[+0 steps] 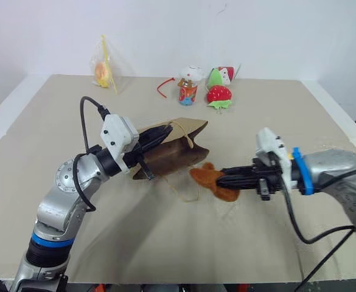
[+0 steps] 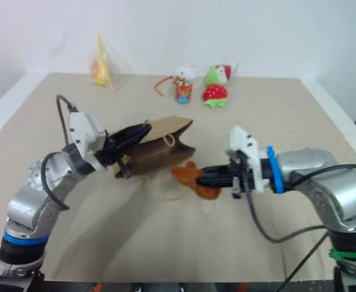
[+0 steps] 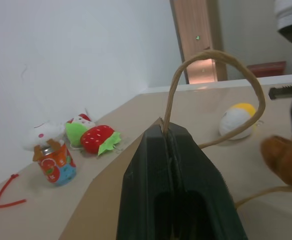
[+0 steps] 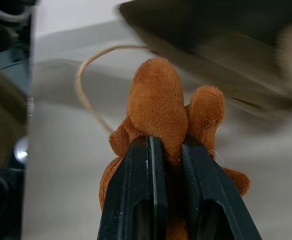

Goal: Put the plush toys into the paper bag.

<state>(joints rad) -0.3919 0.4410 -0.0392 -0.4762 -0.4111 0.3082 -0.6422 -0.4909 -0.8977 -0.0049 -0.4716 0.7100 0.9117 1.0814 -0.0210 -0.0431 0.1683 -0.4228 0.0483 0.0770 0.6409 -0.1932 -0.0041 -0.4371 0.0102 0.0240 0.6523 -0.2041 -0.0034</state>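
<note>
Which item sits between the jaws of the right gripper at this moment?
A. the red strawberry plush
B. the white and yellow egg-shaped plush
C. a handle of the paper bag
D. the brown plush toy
D: the right gripper is closed on the brown plush toy just outside the mouth of the paper bag, and the right wrist view shows brown fur pinched between its jaws.

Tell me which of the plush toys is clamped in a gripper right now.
The fuzzy brown animal: the right gripper pinches it just off the paper bag. The white-and-yellow egg plush lies loose on the table, untouched.
</note>
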